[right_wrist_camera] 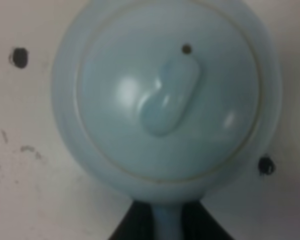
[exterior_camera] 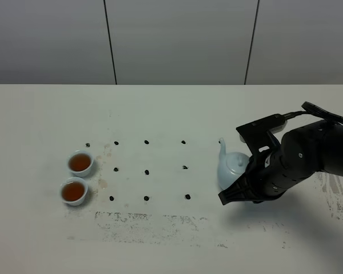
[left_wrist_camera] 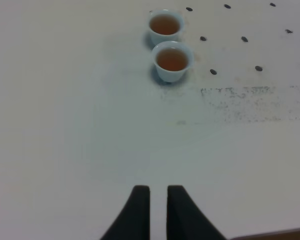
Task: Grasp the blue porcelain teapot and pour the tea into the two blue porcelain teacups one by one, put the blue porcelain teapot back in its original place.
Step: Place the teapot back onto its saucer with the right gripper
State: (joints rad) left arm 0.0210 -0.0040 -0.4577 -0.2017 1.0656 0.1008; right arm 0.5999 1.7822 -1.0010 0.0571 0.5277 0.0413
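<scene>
**Teapot held above the tabletop in the right tool's grip, both teacups filled**

The blue porcelain teapot (exterior_camera: 231, 166) is held upright above the white tabletop (exterior_camera: 171, 240), over the right end of the grid of black dots (exterior_camera: 147, 170), its spout pointing toward the cups. The right wrist view looks straight down on its lid (right_wrist_camera: 167, 95) and elongated knob (right_wrist_camera: 170, 97) (a small vent hole sits beside the knob). The right tool (right_wrist_camera: 167, 225) is clamped on the teapot's handle (right_wrist_camera: 167, 222), one dark finger on either side. In the high view the black right arm (exterior_camera: 300, 160) hides the handle side of the pot.

The two blue porcelain teacups (exterior_camera: 77, 177) stand side by side, nearly touching, well apart from the teapot at the left of the dot grid. Each holds reddish-brown tea (left_wrist_camera: 171, 59).

The left tool (left_wrist_camera: 158, 212) hangs over bare tabletop near the cups, its fingers drawn close with only a narrow slit between them, gripping nothing.
</scene>
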